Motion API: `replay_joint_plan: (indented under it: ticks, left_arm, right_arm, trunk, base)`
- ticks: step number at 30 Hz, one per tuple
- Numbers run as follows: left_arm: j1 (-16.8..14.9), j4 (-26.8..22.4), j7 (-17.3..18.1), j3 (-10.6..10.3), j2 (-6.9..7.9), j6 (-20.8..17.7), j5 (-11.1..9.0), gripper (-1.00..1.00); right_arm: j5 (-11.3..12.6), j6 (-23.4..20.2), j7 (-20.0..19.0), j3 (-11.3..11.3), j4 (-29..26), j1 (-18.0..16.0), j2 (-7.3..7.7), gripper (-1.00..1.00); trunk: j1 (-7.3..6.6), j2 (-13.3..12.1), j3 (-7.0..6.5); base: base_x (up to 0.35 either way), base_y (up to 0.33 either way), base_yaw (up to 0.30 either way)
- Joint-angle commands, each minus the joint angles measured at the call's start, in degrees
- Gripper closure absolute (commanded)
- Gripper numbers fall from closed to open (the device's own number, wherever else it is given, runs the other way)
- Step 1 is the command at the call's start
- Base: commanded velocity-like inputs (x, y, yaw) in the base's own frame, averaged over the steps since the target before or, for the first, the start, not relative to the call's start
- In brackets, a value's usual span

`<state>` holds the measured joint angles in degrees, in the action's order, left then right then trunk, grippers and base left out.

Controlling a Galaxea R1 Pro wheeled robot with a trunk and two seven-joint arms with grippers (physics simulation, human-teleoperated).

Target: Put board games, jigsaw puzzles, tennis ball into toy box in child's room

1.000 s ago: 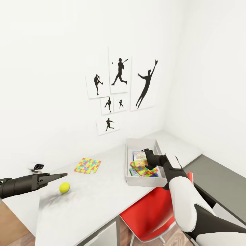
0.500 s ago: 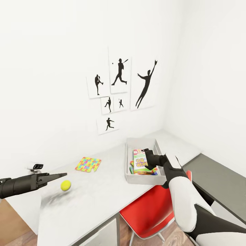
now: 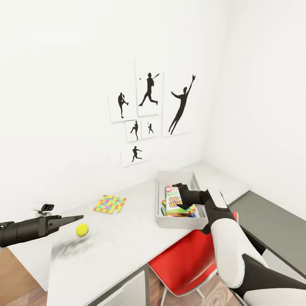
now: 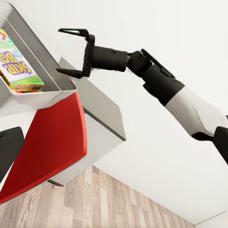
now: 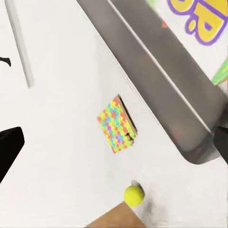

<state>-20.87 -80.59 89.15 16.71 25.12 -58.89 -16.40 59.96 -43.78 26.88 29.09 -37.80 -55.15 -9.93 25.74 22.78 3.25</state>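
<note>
From the head camera, the light grey L-shaped table (image 3: 127, 238) runs along the white wall under a cluster of black sports silhouette prints (image 3: 148, 110). The light grey rectangular toy box (image 3: 178, 222) stands on the table near the corner, holding a green "SKIP BO" board game box (image 3: 173, 201) that lies tilted on other colourful toys. The right gripper (image 3: 179, 194) hangs over the bin just above that box; how far its fingers are parted cannot be told here. A thin multicoloured jigsaw puzzle mat (image 3: 109, 204) lies flat on the tabletop, well apart from the bin. The small yellow-green tennis ball (image 3: 82, 230) rests nearer the table's front, just beside the tip of the left gripper (image 3: 75, 219), whose fingers are spread wide open, holding nothing. A red chair (image 3: 187, 263) is tucked under the table.

In the left wrist camera, the right gripper (image 4: 71, 52) shows side-on with its fingers spread wide and empty, next to the bin's rim (image 4: 47, 92).

In the right wrist camera, the puzzle mat (image 5: 117, 124) and the ball (image 5: 134, 194) lie on the tabletop, outside the bin's wall (image 5: 156, 80).
</note>
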Motion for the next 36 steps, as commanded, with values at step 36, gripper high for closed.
replay_joint_plan:
  ticks: [36]
  left_arm:
    - [0.13, -0.01, 0.15, -0.01, 0.13, -0.13, 0.15, -1.0]
  right_arm:
    - [3.71, -16.22, -39.46, -16.67, -52.79, 40.14, 20.21, -1.0]
  trunk:
    - [0.04, 0.13, 0.14]
  base:
    - [0.0, 0.0, 0.0]
